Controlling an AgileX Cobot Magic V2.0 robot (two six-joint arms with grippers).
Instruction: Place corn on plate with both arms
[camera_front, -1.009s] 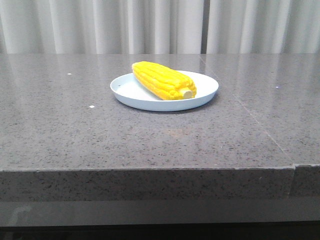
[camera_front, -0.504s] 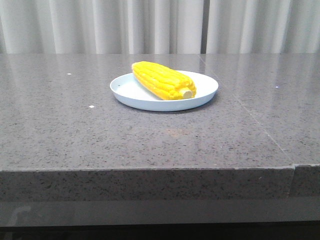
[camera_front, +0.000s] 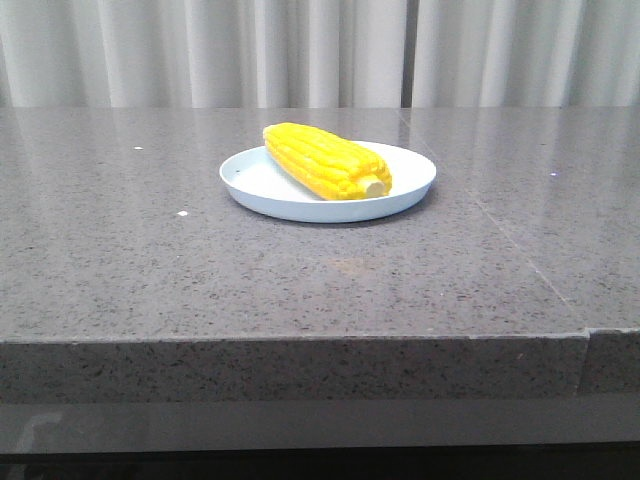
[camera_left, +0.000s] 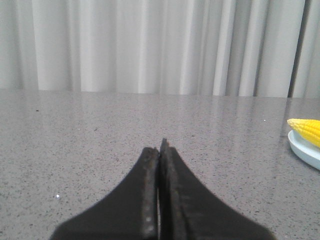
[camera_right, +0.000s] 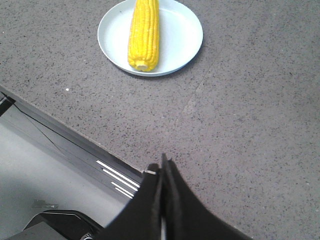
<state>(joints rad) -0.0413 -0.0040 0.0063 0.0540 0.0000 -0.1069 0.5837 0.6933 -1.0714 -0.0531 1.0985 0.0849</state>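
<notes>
The yellow corn (camera_front: 326, 160) lies on the pale blue-white plate (camera_front: 252, 180) in the middle of the grey stone table, its stub end toward the front right. Neither arm shows in the front view. In the left wrist view my left gripper (camera_left: 160, 146) is shut and empty, high over the table, with the corn tip (camera_left: 306, 131) and plate rim (camera_left: 301, 150) far off at the frame's edge. In the right wrist view my right gripper (camera_right: 162, 167) is shut and empty above the table's front edge, well back from the corn (camera_right: 143, 33) and plate (camera_right: 181, 38).
The grey speckled table (camera_front: 150, 270) has a seam (camera_front: 520, 250) running along its right part. White curtains (camera_front: 300, 50) hang behind it. Beyond the table's front edge the right wrist view shows a lower floor and dark base (camera_right: 55, 220).
</notes>
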